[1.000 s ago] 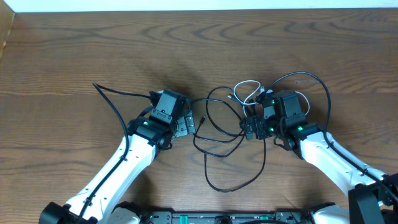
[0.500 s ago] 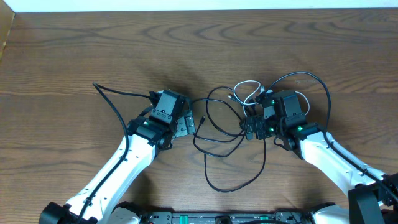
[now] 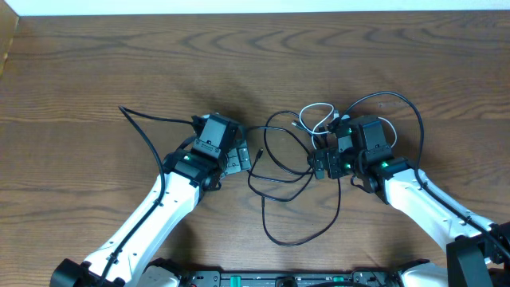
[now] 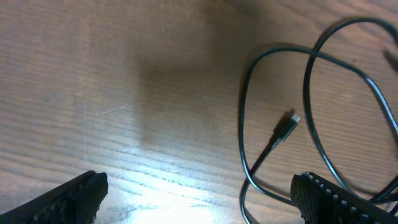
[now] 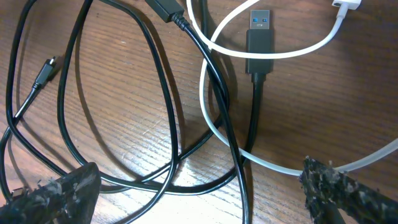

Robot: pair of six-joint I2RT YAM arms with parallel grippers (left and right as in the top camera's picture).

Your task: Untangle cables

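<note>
Loops of black cable (image 5: pixel 259 40) cross white cable (image 5: pixel 203 93), seemingly tangled.

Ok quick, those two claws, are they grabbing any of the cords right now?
Left gripper: jaws open, holding nothing.
Right gripper: jaws open above the cables, gripping neither.

A dark brown table (image 3: pixel 80 72) with bold, wavy wood grain fills nearly the whole overhead view. Along its far edge runs a plain white strip (image 3: pixel 255 5); whether wall or floor cannot be told. A paler brown edge (image 3: pixel 5 44) shows at the far left corner. A soft glare (image 4: pixel 155 186) brightens the tabletop in the left wrist view
</note>
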